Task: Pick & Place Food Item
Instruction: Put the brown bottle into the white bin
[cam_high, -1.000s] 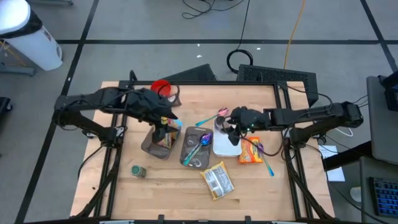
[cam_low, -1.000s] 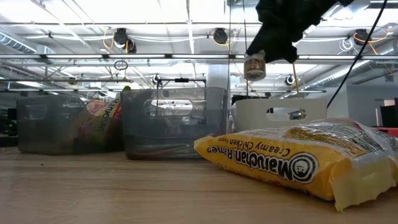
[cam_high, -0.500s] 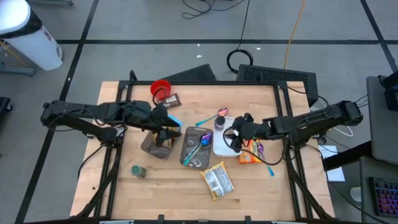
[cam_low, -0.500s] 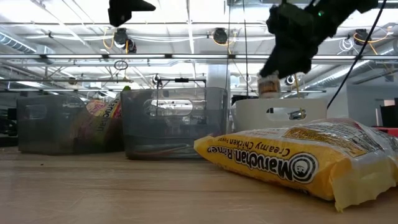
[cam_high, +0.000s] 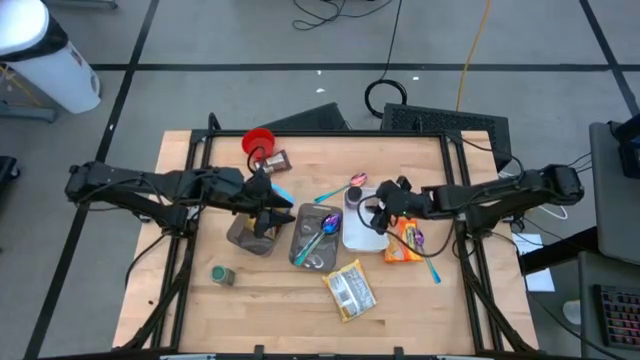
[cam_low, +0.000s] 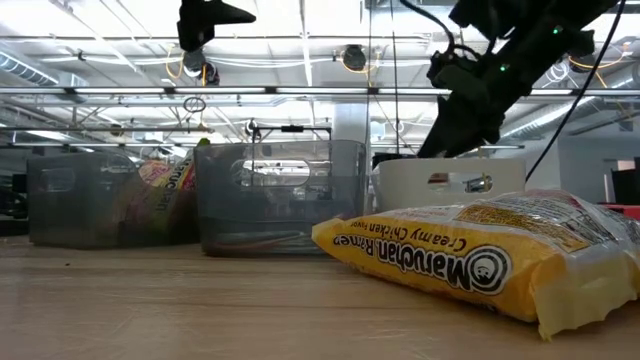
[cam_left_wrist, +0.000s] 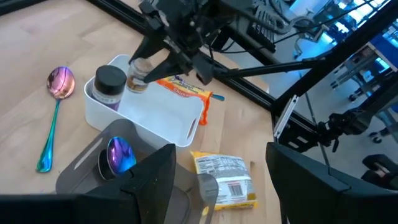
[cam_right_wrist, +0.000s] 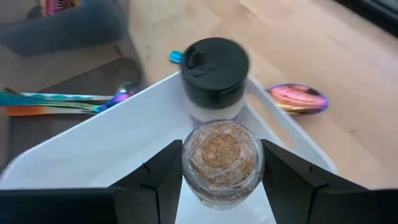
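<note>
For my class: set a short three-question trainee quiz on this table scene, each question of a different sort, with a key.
1. True or false: the right gripper holds a small jar above the white bin.
2. The black-lidded jar stands in: A) the white bin; B) the smoky bin; C) on the bare table.
3. Fill in: the yellow ramen pack lies on the ____.

Key: 1 true; 2 A; 3 table.

I'm seeing ceiling lights (cam_low: 300, 20) glaring overhead, worktop (cam_high: 300, 290) lying evenly bright, black-lidded jar (cam_right_wrist: 214, 68) blurring slightly, shadows staying soft
</note>
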